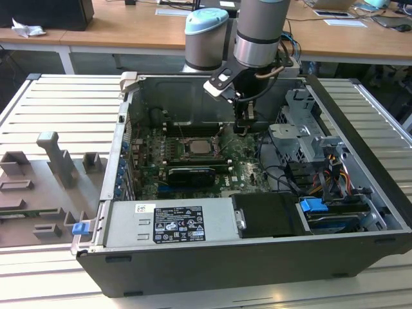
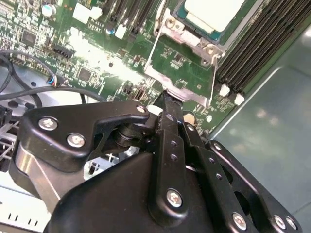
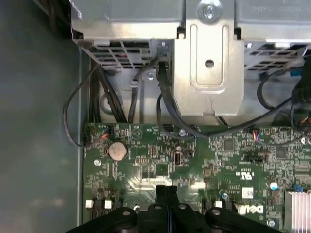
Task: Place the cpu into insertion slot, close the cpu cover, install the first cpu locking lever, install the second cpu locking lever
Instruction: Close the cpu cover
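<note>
Print covers a black label (image 1: 168, 223) on the grey power supply box (image 1: 174, 222) at the near side of the open computer case (image 1: 257, 270), too small to make out. In the first wrist view, white lettering and a small white sticker (image 3: 247, 191) sit on the green board (image 3: 146, 160), near a round coin battery (image 3: 117, 150).

In the exterior view the cpu (image 1: 196, 147) lies flat in the socket (image 1: 182, 152) in the middle of the board, with its pale top facing up. The second wrist view shows the same pale top (image 2: 214, 12), with the silvery cover (image 2: 187, 35) framing its edge. Long black memory slots (image 2: 248, 58) run beside it.

The pincer (image 1: 241, 125) hangs from the arm just to the exterior view's right of the socket, low over the board. In both wrist views its black fingers are pressed together, and nothing can be seen between them. In the second wrist view the tips (image 2: 167, 99) are near the outer end of the metal frame at the socket. The cpu lies beyond that frame, apart from the fingers. Whether the tips touch the metal cannot be told.
</note>
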Controlling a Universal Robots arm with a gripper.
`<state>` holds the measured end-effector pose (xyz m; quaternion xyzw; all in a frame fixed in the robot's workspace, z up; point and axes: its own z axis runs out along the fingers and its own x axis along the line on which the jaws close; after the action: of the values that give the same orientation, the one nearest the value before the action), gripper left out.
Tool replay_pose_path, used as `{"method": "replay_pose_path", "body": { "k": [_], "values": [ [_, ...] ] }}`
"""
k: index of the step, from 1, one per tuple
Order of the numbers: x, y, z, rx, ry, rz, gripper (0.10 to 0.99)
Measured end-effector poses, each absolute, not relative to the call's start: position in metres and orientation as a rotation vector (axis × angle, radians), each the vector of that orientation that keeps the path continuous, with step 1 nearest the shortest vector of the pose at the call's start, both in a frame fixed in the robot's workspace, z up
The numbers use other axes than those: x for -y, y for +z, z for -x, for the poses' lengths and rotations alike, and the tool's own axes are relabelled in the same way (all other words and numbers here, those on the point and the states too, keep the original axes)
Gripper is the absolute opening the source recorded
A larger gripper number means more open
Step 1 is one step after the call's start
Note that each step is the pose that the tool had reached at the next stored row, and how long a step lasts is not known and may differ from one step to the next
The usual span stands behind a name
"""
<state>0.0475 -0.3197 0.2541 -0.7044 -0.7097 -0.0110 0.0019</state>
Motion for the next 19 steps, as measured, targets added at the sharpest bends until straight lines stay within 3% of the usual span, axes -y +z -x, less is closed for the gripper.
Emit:
{"method": "replay_pose_path", "body": {
  "k": [19],
  "values": [
    [0.32,0.254,-0.03,2.227,-0.035,2.21,0.106]
  ]
}}
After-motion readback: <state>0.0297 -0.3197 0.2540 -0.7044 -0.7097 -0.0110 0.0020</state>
